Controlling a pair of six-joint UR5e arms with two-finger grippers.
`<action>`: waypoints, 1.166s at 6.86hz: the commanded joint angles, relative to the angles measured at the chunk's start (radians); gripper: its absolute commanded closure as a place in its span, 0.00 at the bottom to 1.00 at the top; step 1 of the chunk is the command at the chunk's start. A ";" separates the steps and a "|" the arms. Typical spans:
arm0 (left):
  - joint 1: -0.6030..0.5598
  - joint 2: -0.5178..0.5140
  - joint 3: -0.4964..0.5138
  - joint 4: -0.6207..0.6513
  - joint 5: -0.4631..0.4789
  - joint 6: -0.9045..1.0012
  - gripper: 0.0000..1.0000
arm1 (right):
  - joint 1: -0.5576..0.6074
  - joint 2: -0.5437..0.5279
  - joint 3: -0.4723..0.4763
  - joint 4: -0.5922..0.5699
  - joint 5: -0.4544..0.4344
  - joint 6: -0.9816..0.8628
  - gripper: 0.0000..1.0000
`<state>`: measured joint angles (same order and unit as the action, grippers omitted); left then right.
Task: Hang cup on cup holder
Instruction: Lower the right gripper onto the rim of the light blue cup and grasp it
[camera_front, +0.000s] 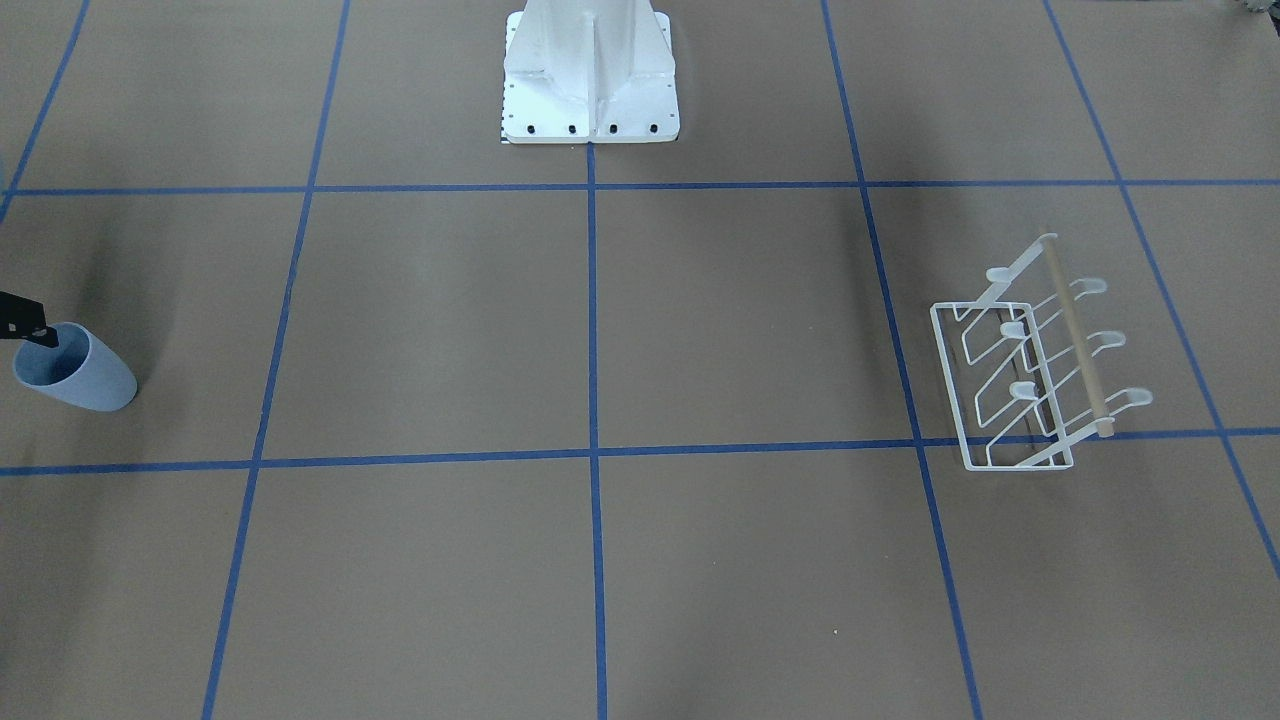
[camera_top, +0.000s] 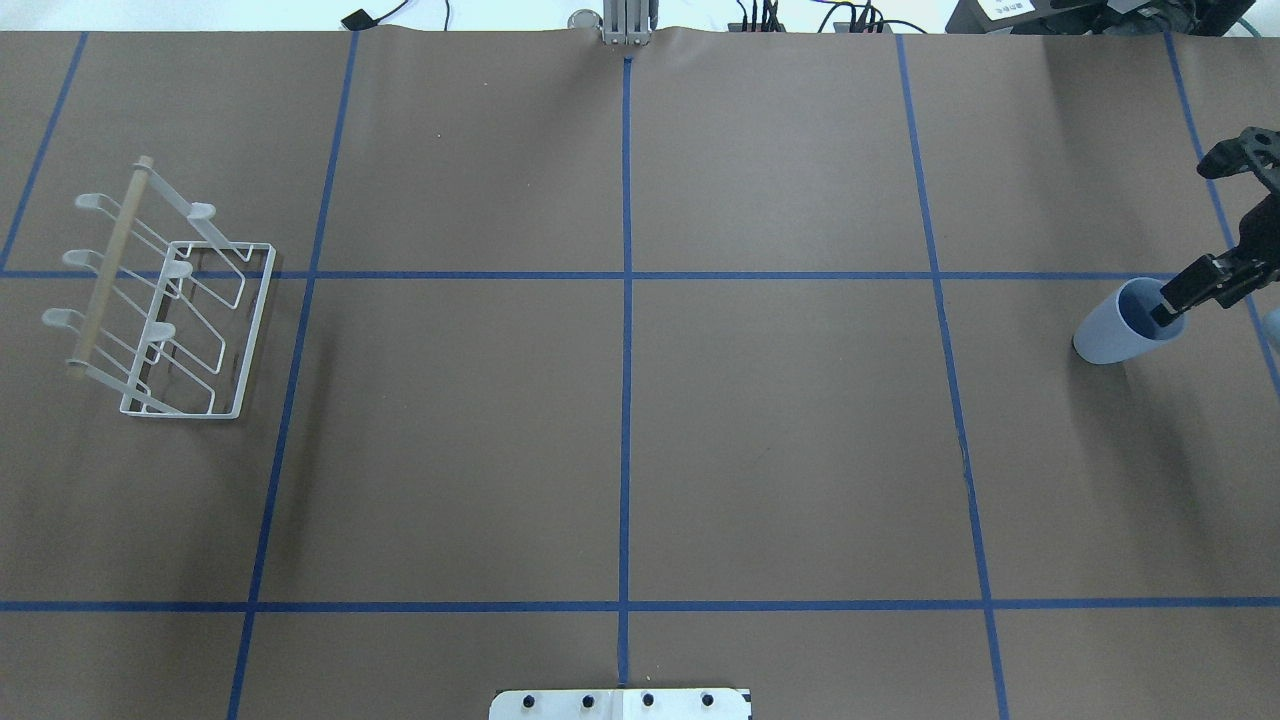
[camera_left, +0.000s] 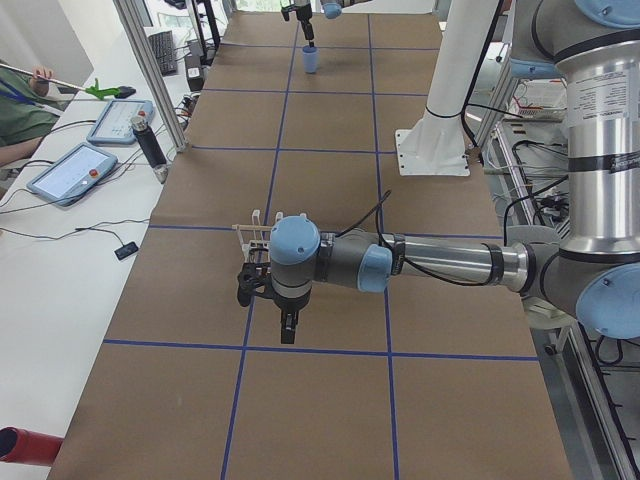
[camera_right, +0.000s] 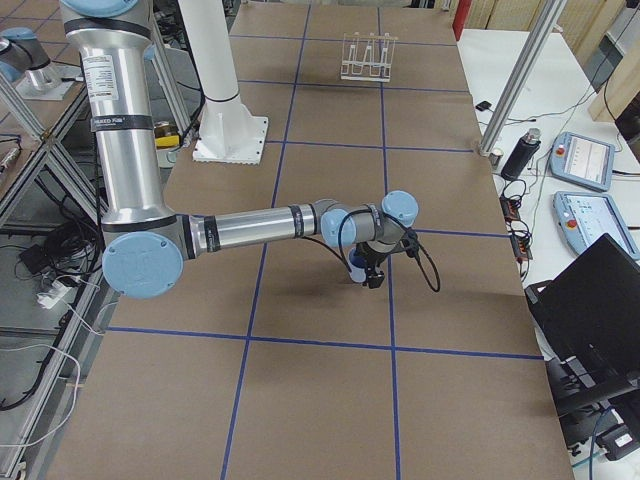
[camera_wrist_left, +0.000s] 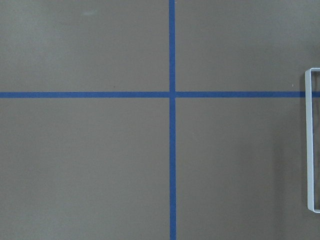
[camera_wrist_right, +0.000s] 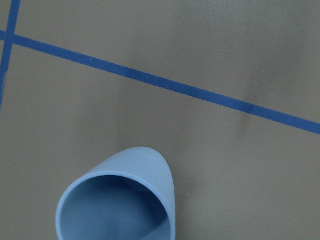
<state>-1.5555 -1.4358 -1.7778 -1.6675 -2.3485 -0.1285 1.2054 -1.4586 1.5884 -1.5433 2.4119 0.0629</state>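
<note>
Cup (camera_top: 1115, 335) stands mouth-up at the far right end of the desk (camera_top: 780, 450), close to that edge. The right claw (camera_top: 1170, 308) reaches in from the side with one black finger dipped into the mouth at the rim. That reads as a rim grip in the making, one finger inside and the other meant for the outside of the wall, which suits a cup with no handle. The outer finger does not show clearly, but the claw is spread, not yet pinching the wall. The right wrist view looks down into the hollow cup and shows no finger.

The rack (camera_top: 255, 330) sits at the opposite, left end, its wire base flat on the desk. A wooden rod (camera_top: 110, 265) runs across the top and the prongs slant upward to rounded tips. That slant is likely what lets an upturned cup slide on and stay. The left claw (camera_left: 287, 328) hangs over the desk just beside the rack, pointing down. I cannot tell from the side view alone whether it is spread or pressed together.

Cup and rack are well apart, with brown paper and blue tape lines (camera_top: 625, 400) between them. The carry would run the length of the desk in front of the white pedestal (camera_front: 590, 70). The left arm near the rack looks like the one thing likely to crowd the approach to the prongs
</note>
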 joint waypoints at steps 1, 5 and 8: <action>0.000 0.000 0.004 0.000 0.000 0.001 0.02 | -0.012 0.033 -0.046 0.002 -0.001 0.000 0.00; 0.000 0.001 0.006 0.002 0.000 0.000 0.02 | -0.013 0.032 -0.044 0.002 0.001 0.000 1.00; 0.000 0.002 -0.002 0.002 0.000 -0.002 0.02 | -0.012 0.035 -0.004 0.017 -0.001 -0.009 1.00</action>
<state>-1.5555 -1.4343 -1.7750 -1.6659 -2.3485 -0.1302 1.1928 -1.4251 1.5591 -1.5368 2.4096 0.0509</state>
